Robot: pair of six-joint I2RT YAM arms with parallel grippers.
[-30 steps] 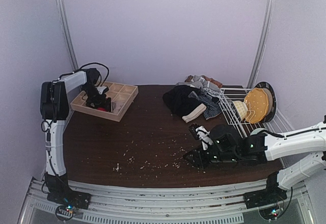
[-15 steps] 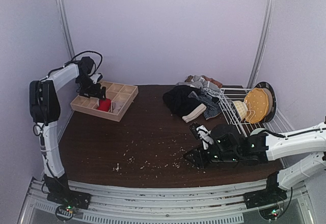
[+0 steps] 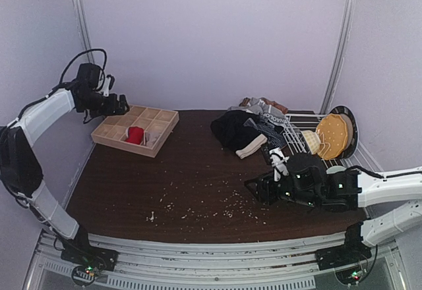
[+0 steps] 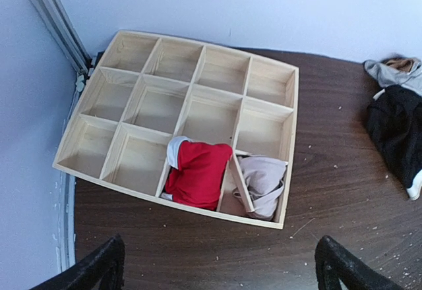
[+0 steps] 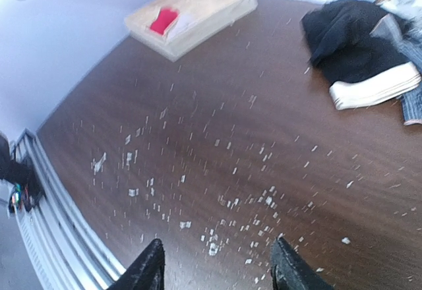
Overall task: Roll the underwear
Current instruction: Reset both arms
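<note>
- the red brief sits bundled in a near-row cell of the wooden grid tray at the far left corner of the desk, with the pale pink-beige brief in the tray's near right corner cell.
- the left gripper hangs above the tray, released and empty.
- the right gripper hovers low toward the desk's right edge, fingers apart, grasping nothing.
- the heap of underwear waits at the far right; the job looks to be between pieces, and the next move calls for drawing one brief out and flattening it.

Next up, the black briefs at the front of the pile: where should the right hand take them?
Probably the pale waistband: it lies exposed along the black briefs' near edge, nothing on top. Bring the open right hand down from the near side, across the band.
</note>
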